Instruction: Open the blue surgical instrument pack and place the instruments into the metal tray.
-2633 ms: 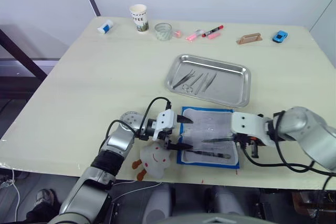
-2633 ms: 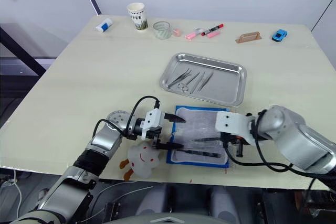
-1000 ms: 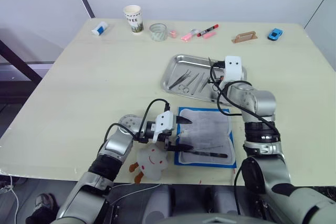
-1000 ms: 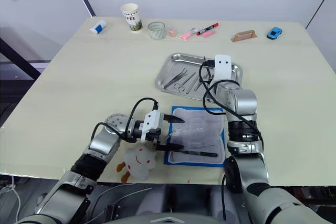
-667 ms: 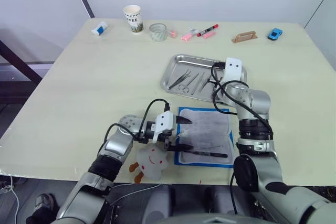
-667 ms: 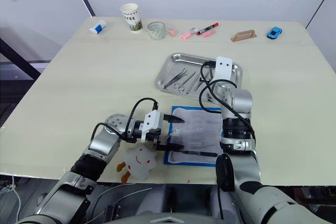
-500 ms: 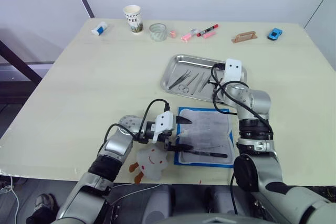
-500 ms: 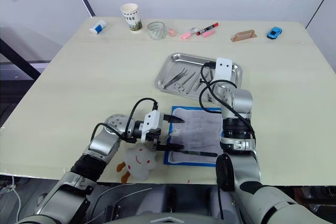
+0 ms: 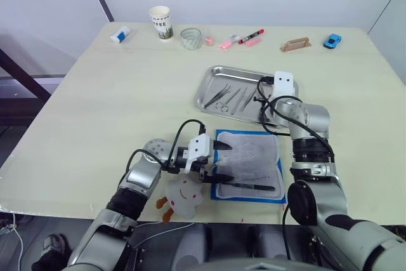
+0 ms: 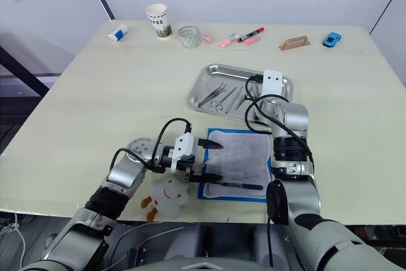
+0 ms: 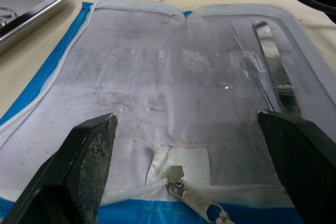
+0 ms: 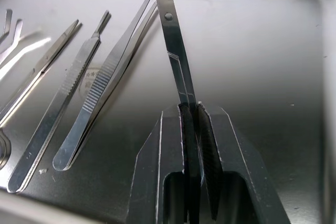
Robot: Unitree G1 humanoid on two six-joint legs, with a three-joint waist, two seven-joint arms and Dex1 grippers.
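Note:
The blue surgical instrument pack lies open near the table's front edge, its white lining facing up. Two instruments stay in it: tweezers and a thin probe. My left gripper rests open at the pack's left edge, one finger on each side of the zipper pull. The metal tray sits just behind the pack and holds several instruments. My right gripper hangs low over the tray's right part, shut on a slim flat metal instrument that points forward.
A white plush toy lies at the front edge under my left arm. Along the far edge stand a paper cup, a glass, pink and red markers, a wooden piece, a blue toy car and a small bottle.
My right gripper has carried one instrument from the pack to the tray and settled over the tray's right part. The left gripper has stayed put. The camera shifted early on.

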